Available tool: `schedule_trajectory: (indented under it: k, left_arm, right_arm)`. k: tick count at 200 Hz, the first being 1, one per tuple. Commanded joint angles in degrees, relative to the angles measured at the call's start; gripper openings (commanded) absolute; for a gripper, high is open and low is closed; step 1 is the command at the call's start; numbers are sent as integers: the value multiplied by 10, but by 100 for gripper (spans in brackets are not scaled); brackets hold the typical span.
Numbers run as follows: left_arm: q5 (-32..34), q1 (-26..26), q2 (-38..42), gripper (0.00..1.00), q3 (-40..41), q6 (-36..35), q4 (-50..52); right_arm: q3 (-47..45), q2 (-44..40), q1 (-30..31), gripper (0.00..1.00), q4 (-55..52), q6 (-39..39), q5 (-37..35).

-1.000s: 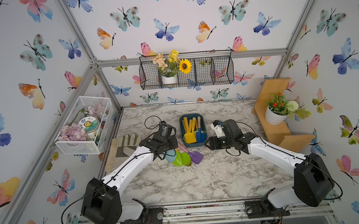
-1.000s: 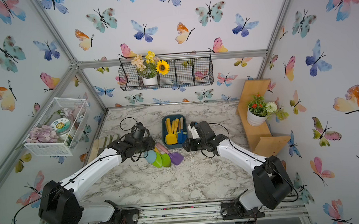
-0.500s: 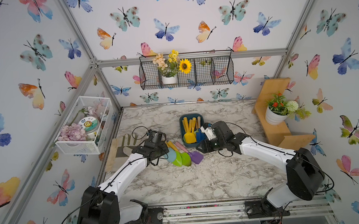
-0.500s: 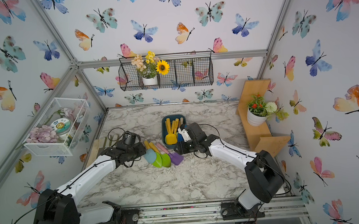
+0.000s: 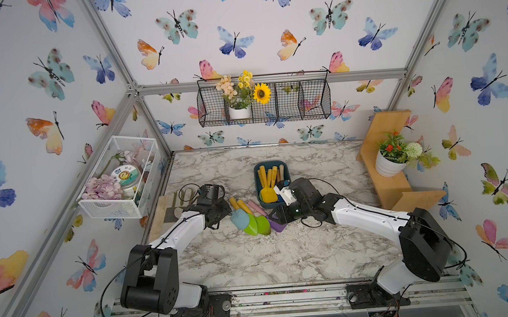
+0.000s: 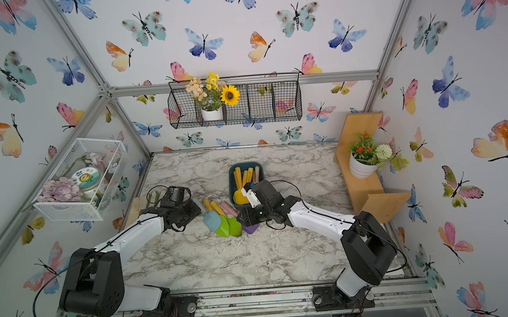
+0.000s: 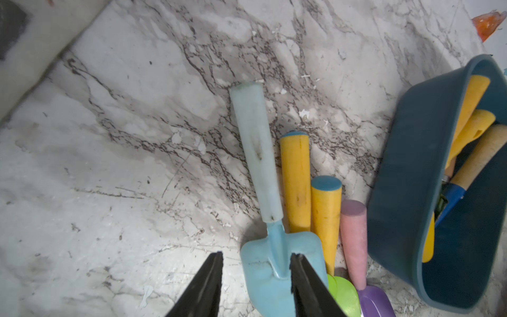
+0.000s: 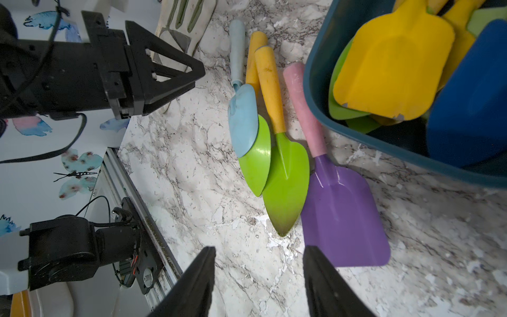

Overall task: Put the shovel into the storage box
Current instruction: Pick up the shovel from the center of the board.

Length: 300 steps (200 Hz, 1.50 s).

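Lining up a pick. The left gripper (image 7: 257, 254) hangs over the light-blue shovel (image 7: 259, 164) with its jaws part-way apart and nothing pinched. The shovel's neck shows between them in the left wrist view; how high above it they are, can't tell. Best bet is to drop straight down and close across the neck or low handle, not the wide blade. Lift clean, since its blade lies on top of a green shovel (image 8: 253, 162). Next along are a second green shovel (image 8: 286, 178) and a purple shovel (image 8: 343, 214) whose pink handle is right by the box wall. All four lie flat on the table (image 5: 252, 256), just beside the storage box (image 5: 256, 180), not in it. The right gripper (image 8: 259, 248) has its jaws apart and empty over bare table near the purple blade. It should probably hold off, as both arms crowd one pile.

Containers:
- **White mesh basket** (image 5: 110, 208), left wall: pink petals, lidded jar, fake flower.
- **Black wire basket** (image 5: 312, 101), back wall: small pot of flowers with a sunflower.
- **Storage box:** several yellow shovels, one dark blue, green underneath. It is fairly full, so lay the new one on top, lengthwise.
- **White pot** (image 5: 386, 167), on the wooden shelf (image 5: 396, 186): leafy plant.
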State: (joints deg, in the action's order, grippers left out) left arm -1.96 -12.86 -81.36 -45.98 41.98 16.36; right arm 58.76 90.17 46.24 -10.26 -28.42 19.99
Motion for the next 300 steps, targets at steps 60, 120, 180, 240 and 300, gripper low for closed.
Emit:
schedule_trajectory:
  k: [60, 120, 180, 240, 300]
  left_arm:
    - [-29, 7, -86, 45, -42, 14, -43]
    - [-27, 7, -126, 42, -54, 19, -51]
    - [-27, 7, -154, 39, -57, 20, -61]
    - [-26, 7, -166, 33, -53, 20, -71]
    - [-20, 7, -129, 21, -44, 17, -59]
  right_arm:
    - [-21, -10, 3, 56, -7, -5, -26]
    - [-21, -10, 3, 56, -13, -4, -38]
    - [-20, -10, 3, 56, -19, -4, -44]
    - [-18, -10, 3, 56, -24, -6, -51]
    - [-18, -16, 3, 56, -29, -5, -61]
